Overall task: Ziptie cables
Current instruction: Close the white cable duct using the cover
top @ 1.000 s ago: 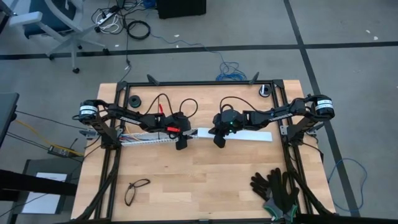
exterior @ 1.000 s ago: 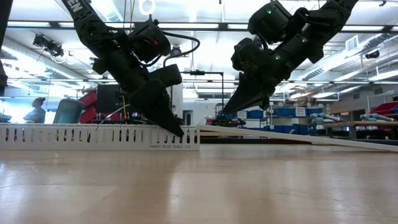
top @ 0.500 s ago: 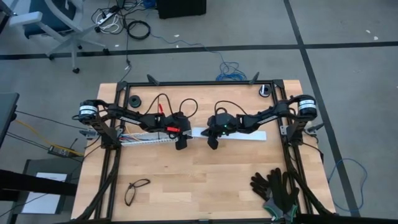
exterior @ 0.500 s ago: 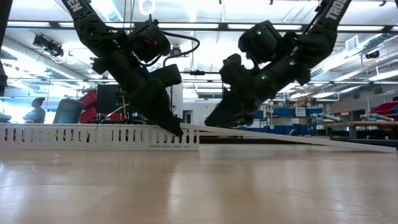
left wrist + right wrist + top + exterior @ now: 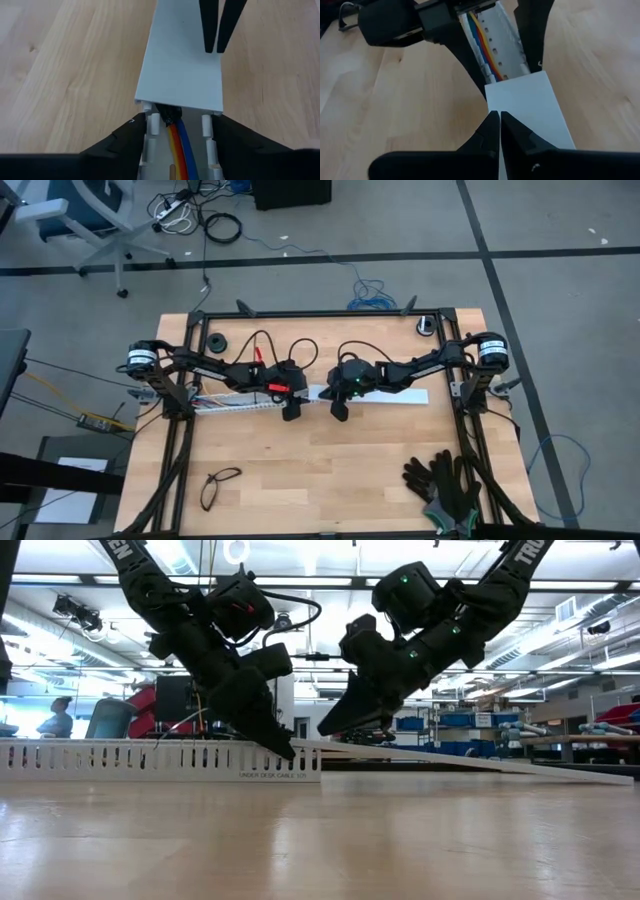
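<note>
1. Table [image 5: 300, 470]: perforated rail [image 5: 235, 404] lies left-right across its middle, toward the left edge; flat white cover [image 5: 395, 396] extends rightward from it.
2. Left gripper [image 5: 291, 411]: fingers spread, straddling the rail's right end, gripping it by its side walls.
3. Right gripper [image 5: 339, 410]: fingers pressed together, tips on the cover near its left end.
4. Cables [image 5: 179, 145] sit inside the rail, long axis along it, ends pointing toward the cover. Left gripper is nearer; cables run back under it.
</note>
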You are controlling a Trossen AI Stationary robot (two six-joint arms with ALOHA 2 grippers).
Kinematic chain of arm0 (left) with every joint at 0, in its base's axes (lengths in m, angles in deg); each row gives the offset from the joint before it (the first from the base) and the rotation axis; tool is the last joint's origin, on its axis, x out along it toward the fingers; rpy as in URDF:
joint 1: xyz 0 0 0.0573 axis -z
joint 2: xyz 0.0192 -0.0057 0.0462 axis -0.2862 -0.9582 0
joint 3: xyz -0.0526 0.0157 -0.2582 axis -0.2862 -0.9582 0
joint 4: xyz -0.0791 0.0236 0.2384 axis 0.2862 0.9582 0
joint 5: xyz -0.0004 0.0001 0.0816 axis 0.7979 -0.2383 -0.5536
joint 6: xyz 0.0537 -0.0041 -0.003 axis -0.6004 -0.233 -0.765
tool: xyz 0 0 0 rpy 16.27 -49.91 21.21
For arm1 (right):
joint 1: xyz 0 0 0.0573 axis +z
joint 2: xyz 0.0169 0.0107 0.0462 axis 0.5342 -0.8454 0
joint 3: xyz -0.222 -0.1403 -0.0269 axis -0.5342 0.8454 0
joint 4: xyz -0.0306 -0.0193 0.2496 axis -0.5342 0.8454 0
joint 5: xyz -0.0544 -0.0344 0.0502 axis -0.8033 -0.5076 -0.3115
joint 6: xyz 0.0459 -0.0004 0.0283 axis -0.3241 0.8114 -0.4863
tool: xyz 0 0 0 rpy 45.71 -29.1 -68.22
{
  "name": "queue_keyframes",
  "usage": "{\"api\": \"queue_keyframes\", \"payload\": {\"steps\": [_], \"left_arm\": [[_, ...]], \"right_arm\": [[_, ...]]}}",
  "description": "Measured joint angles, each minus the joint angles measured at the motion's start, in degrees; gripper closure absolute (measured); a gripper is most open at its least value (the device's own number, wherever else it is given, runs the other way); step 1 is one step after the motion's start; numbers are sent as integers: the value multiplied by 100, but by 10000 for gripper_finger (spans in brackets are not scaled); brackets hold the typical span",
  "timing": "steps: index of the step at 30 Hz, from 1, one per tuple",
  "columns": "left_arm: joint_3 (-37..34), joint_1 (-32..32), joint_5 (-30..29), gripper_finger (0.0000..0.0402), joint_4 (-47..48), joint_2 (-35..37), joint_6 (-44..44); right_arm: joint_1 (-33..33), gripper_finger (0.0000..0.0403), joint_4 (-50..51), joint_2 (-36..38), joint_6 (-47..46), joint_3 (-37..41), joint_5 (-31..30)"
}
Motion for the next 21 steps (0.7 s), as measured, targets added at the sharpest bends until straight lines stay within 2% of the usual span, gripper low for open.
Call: {"api": "queue_keyframes", "payload": {"steps": [12, 21], "left_arm": [[-2, 0, 26, 108, 48, -7, -140], [-1, 0, -37, 97, 26, -4, -157]], "right_arm": [[0, 402, 7, 3, -1, 0, 21], [0, 403, 10, 13, -5, 0, 60]]}}
